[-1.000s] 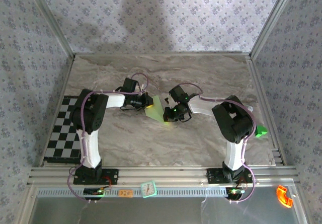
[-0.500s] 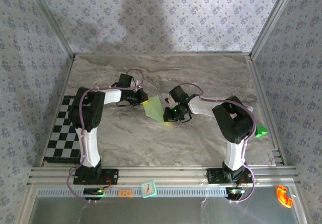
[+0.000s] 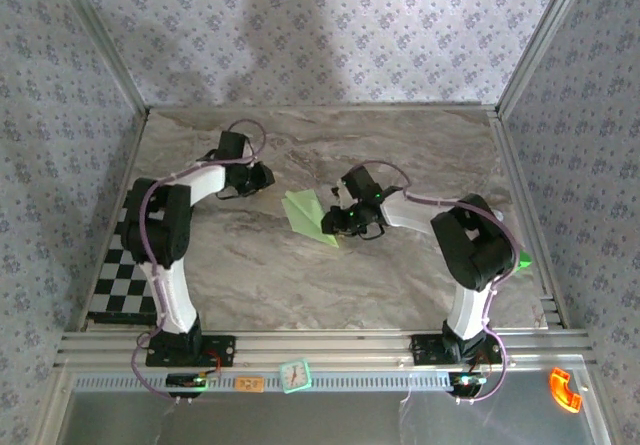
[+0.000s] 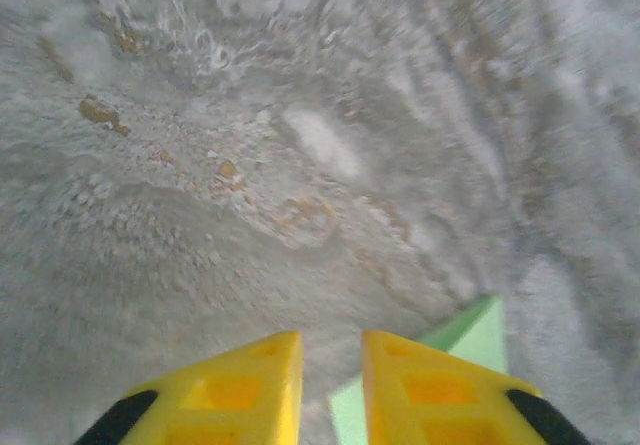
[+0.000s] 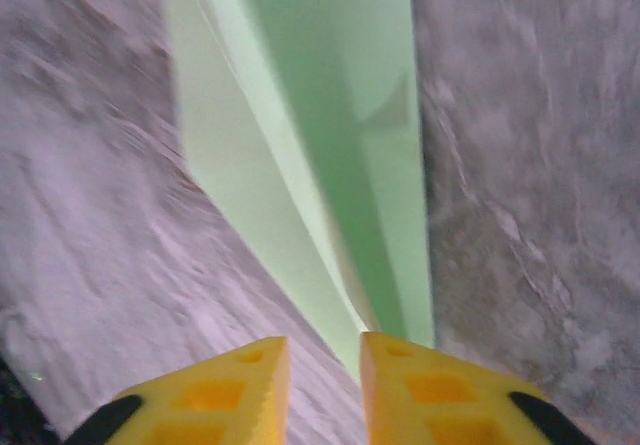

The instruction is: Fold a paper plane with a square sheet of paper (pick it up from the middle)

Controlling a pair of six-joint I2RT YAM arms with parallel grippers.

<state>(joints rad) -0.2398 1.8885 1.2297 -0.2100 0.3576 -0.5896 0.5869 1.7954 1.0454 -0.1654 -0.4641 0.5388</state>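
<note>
- Top view: thin pale green paper plane (image 3: 309, 217), creased into a narrow dart, lies flat on the grey marbled table (image 3: 420, 145), about mid-table between the two arms.
- Its long axis runs diagonally, from far-left down to near-right, with the pointed end at the near-right.
- The right gripper (image 3: 332, 227) is right at that pointed end, so the right arm is clearly the nearer one. The left gripper (image 3: 264, 177) sits off the far-left end, apart from the paper.
- Left wrist view: the left gripper (image 4: 330, 390) has its jaws slightly parted with nothing between the yellow fingers (image 4: 245, 390).
- Here a corner of the paper plane (image 4: 470, 340) pokes in at the lower right, below and right of the jaws, not in them. The table (image 4: 200, 165) is motion-blurred ahead.
- Right wrist view: the paper plane (image 5: 330, 115) stretches straight away from the right gripper (image 5: 325, 385), long axis in line with the fingers. It narrows to a tip right at the mouth, a touch toward the right-hand finger (image 5: 420, 385).
- The jaws are cracked apart with a visible gap and the paper isn't clamped. I can't tell whether the tip brushes a finger.
- My read: any re-grip goes to the right arm. It's lined up end-on with the nose, so a mid-body pick needs it to advance along the crease.
</note>
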